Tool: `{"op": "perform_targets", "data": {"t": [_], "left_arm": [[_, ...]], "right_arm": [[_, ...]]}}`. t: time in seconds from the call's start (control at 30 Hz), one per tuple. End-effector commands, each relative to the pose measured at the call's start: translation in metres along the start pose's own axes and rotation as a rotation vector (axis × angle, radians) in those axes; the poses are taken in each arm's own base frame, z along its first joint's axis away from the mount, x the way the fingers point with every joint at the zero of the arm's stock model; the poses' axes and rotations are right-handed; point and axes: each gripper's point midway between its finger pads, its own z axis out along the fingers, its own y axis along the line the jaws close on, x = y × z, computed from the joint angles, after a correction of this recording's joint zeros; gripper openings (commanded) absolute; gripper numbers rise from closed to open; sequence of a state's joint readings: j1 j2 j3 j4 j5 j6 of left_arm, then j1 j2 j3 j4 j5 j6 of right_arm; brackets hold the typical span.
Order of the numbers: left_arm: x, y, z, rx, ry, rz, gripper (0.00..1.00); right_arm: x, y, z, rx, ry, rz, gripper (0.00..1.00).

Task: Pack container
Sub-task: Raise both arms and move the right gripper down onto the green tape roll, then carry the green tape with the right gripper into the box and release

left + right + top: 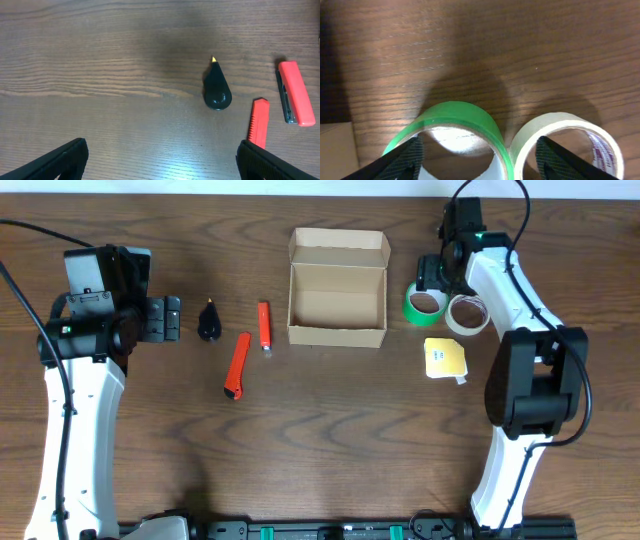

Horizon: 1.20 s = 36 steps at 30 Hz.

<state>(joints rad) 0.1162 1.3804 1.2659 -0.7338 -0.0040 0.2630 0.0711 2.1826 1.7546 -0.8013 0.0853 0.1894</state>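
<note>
The container (337, 308) is an open brown cardboard box at the table's back middle, its lid flap folded back and its inside empty. A green tape roll (425, 305) and a cream tape roll (468, 313) lie touching to its right. My right gripper (436, 277) is open over them. In the right wrist view one finger is in the green roll (455, 117) and the other in the cream roll (560, 127), the gripper (482, 165) straddling their adjoining walls. My left gripper (160, 318) is open and empty (162, 165) at the left.
A yellow tape measure (445, 358) lies in front of the rolls. Left of the box lie a small orange stapler (264, 325) (296, 92), an orange box cutter (237, 365) (259, 125) and a black teardrop-shaped object (210, 320) (216, 90).
</note>
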Motion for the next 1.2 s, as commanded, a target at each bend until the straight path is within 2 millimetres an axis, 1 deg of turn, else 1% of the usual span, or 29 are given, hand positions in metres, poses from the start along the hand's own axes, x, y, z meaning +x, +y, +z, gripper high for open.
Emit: {"op": "perform_targets", "data": {"t": [0.0,0.17,0.23,0.3,0.33,0.47,0.57,0.7,0.8,0.93,0.97,1.03,1.07,1.17], "left_arm": [[-0.006,0.004,-0.004,-0.011,-0.014,0.003,0.95],[-0.006,0.004,-0.004,-0.011,-0.014,0.003,0.95],[-0.006,0.004,-0.004,-0.011,-0.014,0.003,0.95],[-0.006,0.004,-0.004,-0.011,-0.014,0.003,0.95],[-0.006,0.004,-0.004,-0.011,-0.014,0.003,0.95],[-0.006,0.004,-0.004,-0.011,-0.014,0.003,0.95],[-0.006,0.004,-0.004,-0.011,-0.014,0.003,0.95],[-0.006,0.004,-0.004,-0.011,-0.014,0.003,0.95],[-0.006,0.004,-0.004,-0.011,-0.014,0.003,0.95],[-0.006,0.004,-0.004,-0.011,-0.014,0.003,0.95],[-0.006,0.004,-0.004,-0.011,-0.014,0.003,0.95],[-0.006,0.004,-0.004,-0.011,-0.014,0.003,0.95],[-0.006,0.004,-0.004,-0.011,-0.014,0.003,0.95],[-0.006,0.004,-0.004,-0.011,-0.014,0.003,0.95]], "right_arm": [[0.000,-0.003,0.014,0.020,0.013,-0.007,0.70],[0.005,-0.004,0.029,0.028,0.033,-0.008,0.69],[0.008,-0.005,0.035,0.031,0.045,-0.007,0.66],[0.011,-0.005,0.039,0.034,0.055,-0.008,0.56],[0.011,-0.005,0.040,0.034,0.057,-0.008,0.48],[0.011,-0.006,0.041,0.037,0.056,-0.008,0.20],[0.010,-0.007,0.041,0.038,0.056,-0.005,0.02],[0.011,-0.014,0.035,0.038,0.081,0.006,0.01],[0.004,-0.018,0.016,0.045,0.087,0.013,0.01],[-0.021,-0.018,-0.025,0.033,0.029,0.020,0.01],[-0.031,-0.017,-0.043,0.027,-0.002,0.022,0.01],[-0.044,-0.015,-0.072,0.017,-0.051,0.022,0.01],[-0.051,-0.013,-0.090,0.009,-0.083,0.020,0.01],[-0.062,0.000,-0.140,-0.017,-0.164,0.000,0.01]]}}
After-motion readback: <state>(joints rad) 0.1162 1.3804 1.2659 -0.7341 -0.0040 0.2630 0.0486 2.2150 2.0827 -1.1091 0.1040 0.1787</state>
